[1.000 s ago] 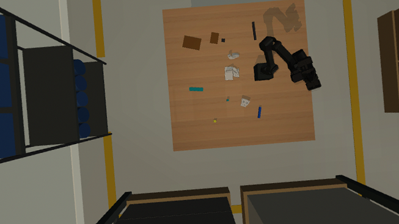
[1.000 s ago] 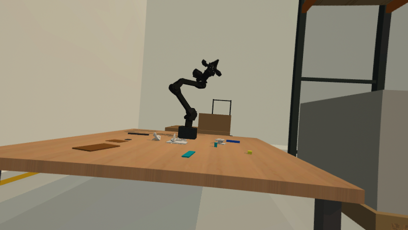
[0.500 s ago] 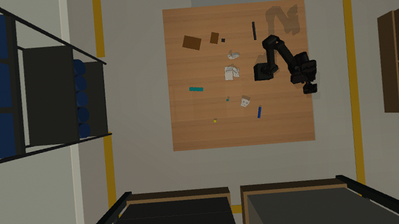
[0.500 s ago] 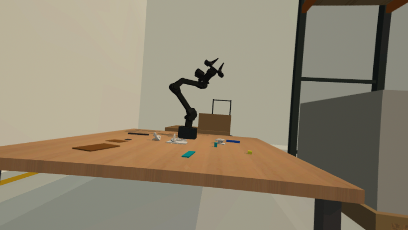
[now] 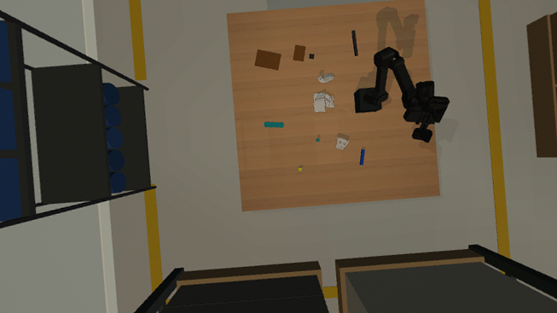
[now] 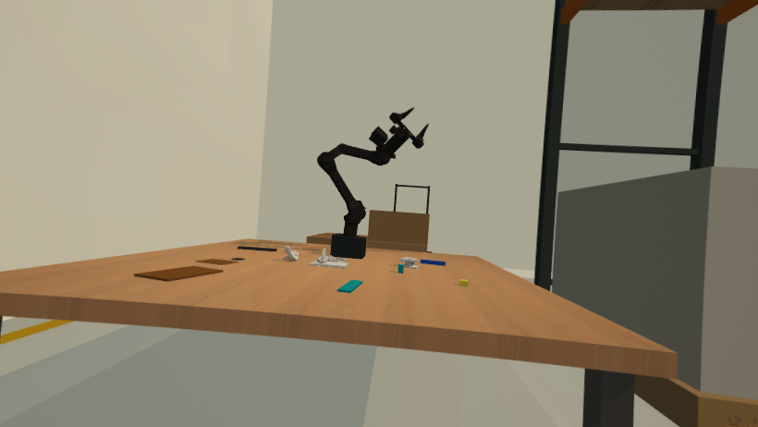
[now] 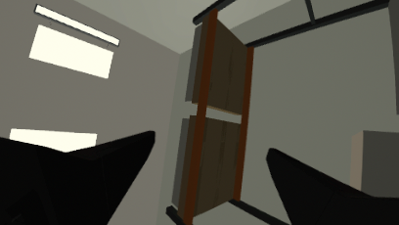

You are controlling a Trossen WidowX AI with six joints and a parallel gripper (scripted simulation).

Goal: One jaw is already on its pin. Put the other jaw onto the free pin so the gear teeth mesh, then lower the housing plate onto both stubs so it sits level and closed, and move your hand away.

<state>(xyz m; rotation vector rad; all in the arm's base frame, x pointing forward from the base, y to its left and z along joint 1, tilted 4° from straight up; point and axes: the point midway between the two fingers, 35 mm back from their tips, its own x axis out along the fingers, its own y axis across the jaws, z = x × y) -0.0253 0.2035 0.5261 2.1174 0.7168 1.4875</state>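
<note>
A white base [image 5: 320, 103] [image 6: 318, 263] lies near the table's middle, with a white jaw [image 5: 329, 100] [image 6: 323, 256] on its right side in the top view. A loose white jaw [image 5: 325, 78] [image 6: 290, 253] lies apart, above the base in that view. A white piece with holes, apparently the housing plate [image 5: 341, 143] [image 6: 409, 261], lies apart below it. The free pin and gear teeth are too small to make out. My gripper [image 6: 421, 116] [image 7: 211, 145] is open and empty, high above the table's right edge, far from these parts, pointing up and away.
Brown panels [image 5: 267, 60] [image 5: 299, 52], a small black block [image 5: 311, 56] and a black bar [image 5: 355, 43] lie at the top. A teal bar [image 5: 273, 124], teal block [image 5: 317, 139], yellow cube [image 5: 300, 169] and blue bar [image 5: 362, 156] lie around the white parts.
</note>
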